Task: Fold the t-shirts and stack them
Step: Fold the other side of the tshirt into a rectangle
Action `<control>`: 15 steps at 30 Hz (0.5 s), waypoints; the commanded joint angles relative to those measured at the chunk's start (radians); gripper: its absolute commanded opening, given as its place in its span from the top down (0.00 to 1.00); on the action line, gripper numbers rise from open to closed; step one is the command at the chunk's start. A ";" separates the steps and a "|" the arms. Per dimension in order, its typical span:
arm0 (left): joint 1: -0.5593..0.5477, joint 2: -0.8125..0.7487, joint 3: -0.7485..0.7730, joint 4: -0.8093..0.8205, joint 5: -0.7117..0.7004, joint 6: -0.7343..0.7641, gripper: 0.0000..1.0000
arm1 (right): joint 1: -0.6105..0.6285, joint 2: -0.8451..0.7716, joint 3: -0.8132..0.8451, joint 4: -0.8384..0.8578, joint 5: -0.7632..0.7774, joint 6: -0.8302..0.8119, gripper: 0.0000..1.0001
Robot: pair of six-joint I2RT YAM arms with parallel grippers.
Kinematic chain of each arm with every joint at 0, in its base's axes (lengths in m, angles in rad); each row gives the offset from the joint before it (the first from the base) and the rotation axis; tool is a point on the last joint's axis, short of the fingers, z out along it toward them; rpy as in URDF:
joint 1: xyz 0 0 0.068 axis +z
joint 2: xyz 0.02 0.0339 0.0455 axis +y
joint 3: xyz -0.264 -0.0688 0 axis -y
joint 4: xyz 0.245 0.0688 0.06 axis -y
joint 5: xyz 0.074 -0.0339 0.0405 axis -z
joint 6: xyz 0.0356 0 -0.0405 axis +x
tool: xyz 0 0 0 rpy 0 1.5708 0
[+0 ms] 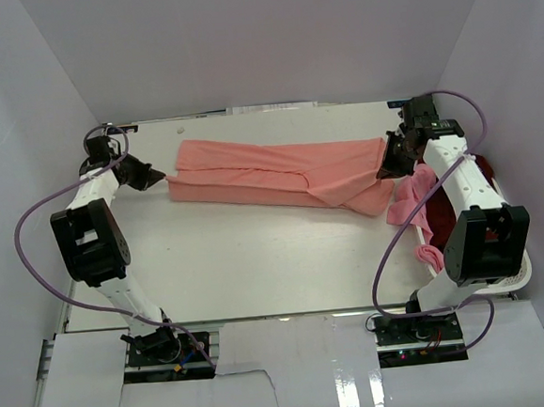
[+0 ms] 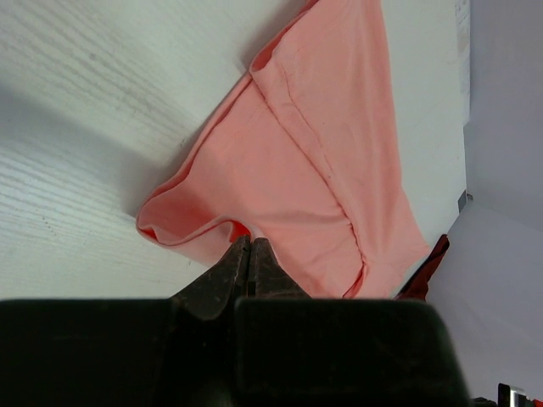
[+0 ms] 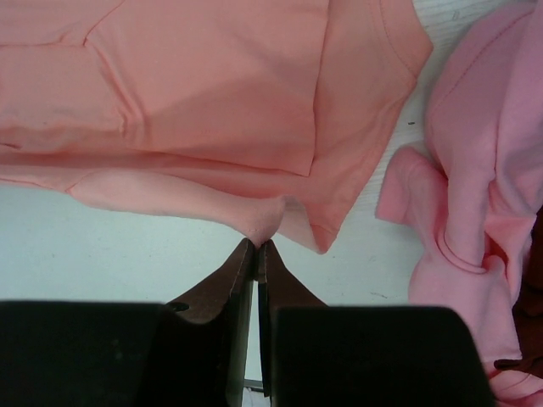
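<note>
A salmon-pink t-shirt (image 1: 279, 173) lies stretched across the back of the table, folded lengthwise. My left gripper (image 1: 160, 177) is shut on its left edge, and the left wrist view shows the cloth (image 2: 314, 170) pinched at my closed tips (image 2: 249, 246). At the other end my right gripper (image 1: 383, 168) is shut on a fold of the same shirt (image 3: 212, 93), the cloth bunched at the tips (image 3: 256, 246). A lighter pink t-shirt (image 1: 413, 202) (image 3: 475, 195) hangs crumpled over the basket's edge. A dark maroon t-shirt (image 1: 440, 214) lies inside the basket.
A white slotted basket (image 1: 518, 278) stands at the table's right edge under the right arm. White walls close in the back and both sides. The near table edge carries both arm bases (image 1: 161, 349) (image 1: 419, 329).
</note>
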 commanded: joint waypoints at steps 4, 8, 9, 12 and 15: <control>-0.043 0.020 0.089 0.001 -0.039 -0.002 1.00 | -0.006 0.034 0.074 0.018 0.026 -0.022 0.92; -0.052 0.045 0.118 -0.002 -0.039 -0.009 1.00 | -0.006 0.064 0.102 0.020 0.029 -0.022 0.92; -0.052 0.049 0.126 -0.001 -0.039 -0.011 1.00 | -0.005 0.075 0.108 0.020 0.030 -0.022 0.92; -0.059 0.069 0.158 -0.007 -0.042 -0.015 1.00 | -0.005 0.095 0.128 0.018 0.032 -0.022 0.92; -0.063 0.088 0.197 -0.016 -0.048 -0.017 1.00 | -0.008 0.115 0.148 0.016 0.036 -0.020 0.92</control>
